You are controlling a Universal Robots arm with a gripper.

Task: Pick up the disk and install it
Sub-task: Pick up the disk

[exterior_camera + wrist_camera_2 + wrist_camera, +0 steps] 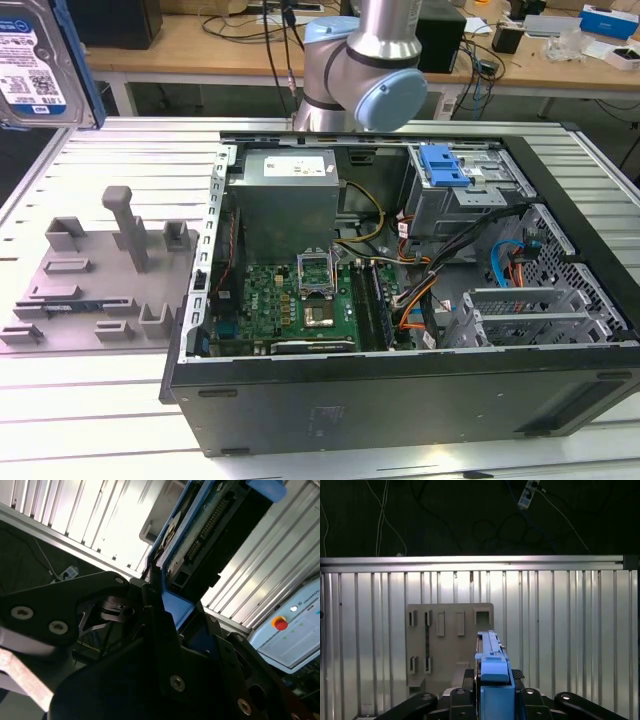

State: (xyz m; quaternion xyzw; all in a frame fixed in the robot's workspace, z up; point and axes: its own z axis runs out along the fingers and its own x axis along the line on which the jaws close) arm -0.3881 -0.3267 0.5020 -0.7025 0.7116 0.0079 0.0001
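We judge the pick-up done and the carry in hand: the disk (38,62) hangs in the upper left corner of the exterior view, well above the desk (80,400) and well apart from the open computer case (400,400) that fills the middle and right of that frame. The fingers (518,673) are clenched on the disk's blue carrier frame. In the first wrist view we look along the disk's narrow edge, which stands upright between the dark pads. In the second wrist view its connector side faces the camera. Straight below it, in the first wrist view, lies the grey holder plate (450,640), a thin dark memory stick in two of its slots; the same plate sits at the left of the exterior view. The arm (365,60) rises at the top centre of the exterior view, behind the case. Installing, as we read it, calls for a long move across to the silver drive cage (470,195) under the blue latch (443,165) at the upper right of the case. It also calls for turning the disk so the carrier rails line up with the cage opening, while keeping clear of the grey power-supply box (290,190) and the loose cables (420,290). We cannot tell from these pictures which slot of the cage is free.
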